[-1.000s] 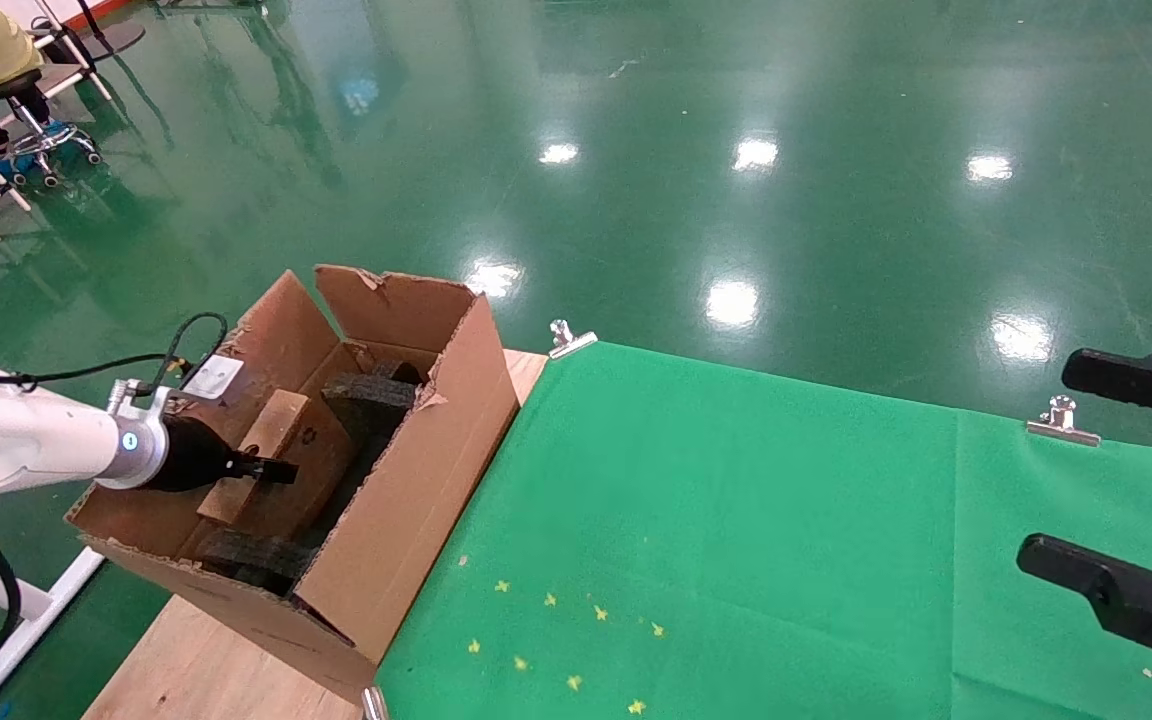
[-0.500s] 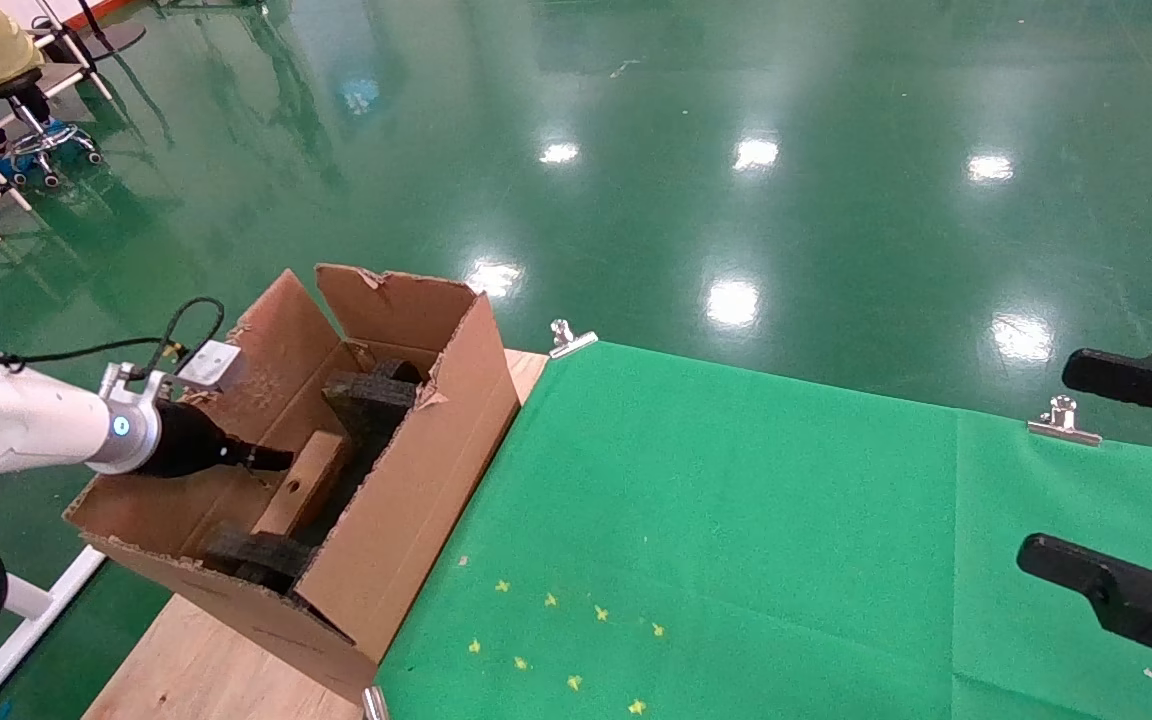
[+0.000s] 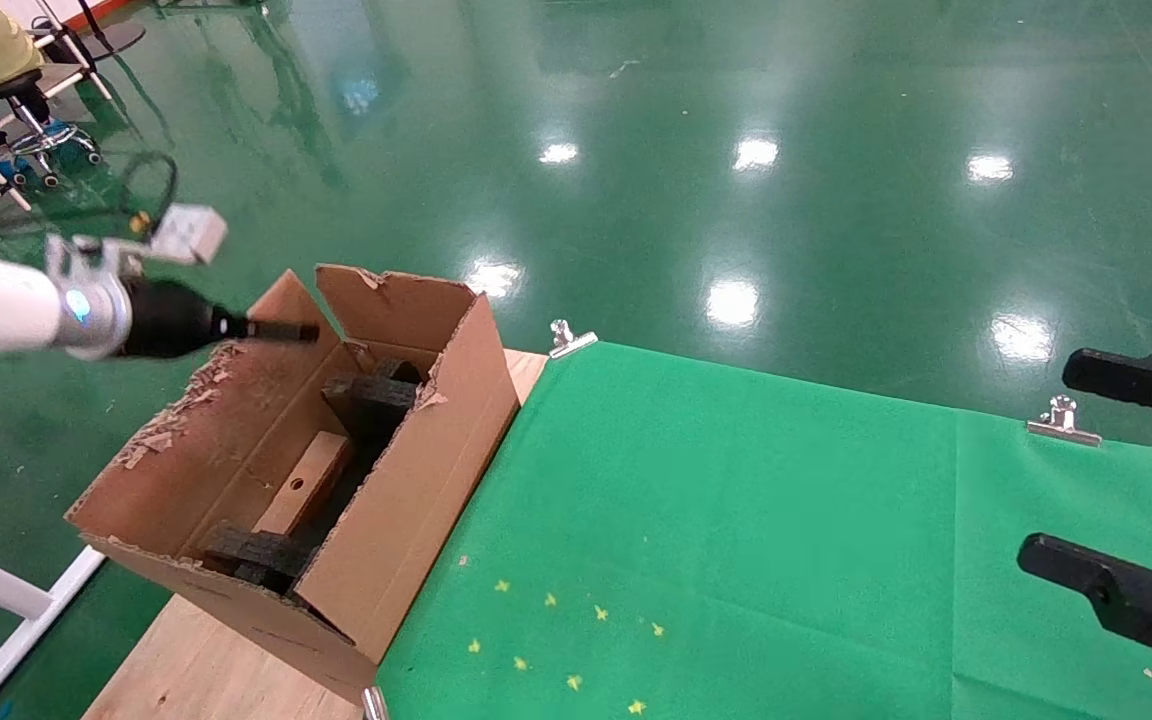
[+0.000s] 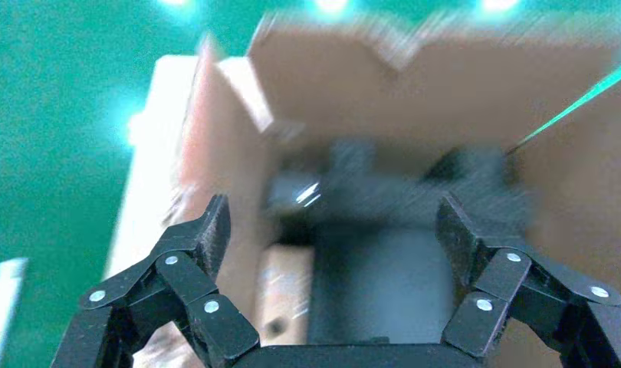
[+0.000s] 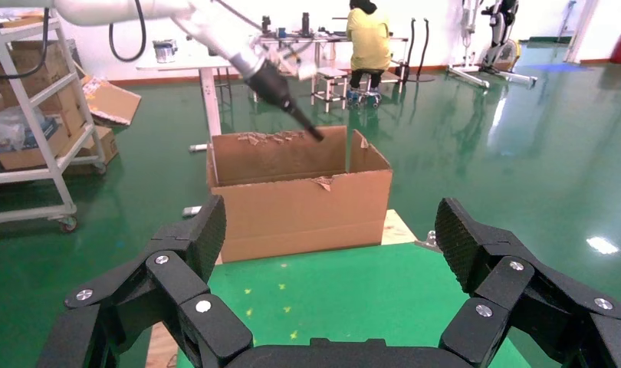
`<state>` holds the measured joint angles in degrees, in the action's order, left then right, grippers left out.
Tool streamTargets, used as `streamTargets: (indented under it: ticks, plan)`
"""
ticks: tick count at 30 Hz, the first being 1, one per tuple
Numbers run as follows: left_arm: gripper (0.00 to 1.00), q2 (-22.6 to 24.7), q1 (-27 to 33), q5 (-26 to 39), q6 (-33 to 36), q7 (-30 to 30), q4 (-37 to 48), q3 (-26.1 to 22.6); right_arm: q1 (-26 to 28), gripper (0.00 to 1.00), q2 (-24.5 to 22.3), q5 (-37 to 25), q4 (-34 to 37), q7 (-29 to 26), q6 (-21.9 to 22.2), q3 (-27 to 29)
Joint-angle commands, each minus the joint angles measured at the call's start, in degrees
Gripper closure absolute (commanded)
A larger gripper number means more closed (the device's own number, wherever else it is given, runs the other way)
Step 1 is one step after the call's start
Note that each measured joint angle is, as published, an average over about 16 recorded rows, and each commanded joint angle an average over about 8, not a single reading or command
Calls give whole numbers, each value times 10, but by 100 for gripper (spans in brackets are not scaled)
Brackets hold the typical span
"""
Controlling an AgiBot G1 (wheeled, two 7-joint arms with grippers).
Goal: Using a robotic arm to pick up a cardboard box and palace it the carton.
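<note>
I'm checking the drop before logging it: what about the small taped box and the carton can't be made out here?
- Head view: the small taped brown cardboard box lies inside the large torn brown carton; dark foam hides its near end.
- Left wrist view: blur smears the carton's contents below the open black left hand.
- Right wrist view: beyond the open right hand, the carton's wall hides its inside.

One carton (image 3: 406,500), one cardboard box (image 3: 304,483) inside it, dark foam pieces (image 3: 371,398), two metal clips (image 3: 568,338), two grippers.
</note>
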<state>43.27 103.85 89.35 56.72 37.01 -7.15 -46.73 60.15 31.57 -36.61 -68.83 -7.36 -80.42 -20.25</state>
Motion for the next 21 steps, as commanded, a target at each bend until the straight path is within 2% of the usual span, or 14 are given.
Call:
streamTargets:
  ticks: [1,6,11,21]
  plan:
    - [0,-8,21,-15,22,11,-12,10,0,0,0,0,0,0,0,0]
    - [0,-26,30,-97,117,40,-57,59,0,0,0,0,0,0,0,0]
    - [0,-32,22,-154,175,66,-85,90,0,0,0,0,0,0,0,0]
    - [0,-33,14,-172,189,69,-98,99,0,0,0,0,0,0,0,0]
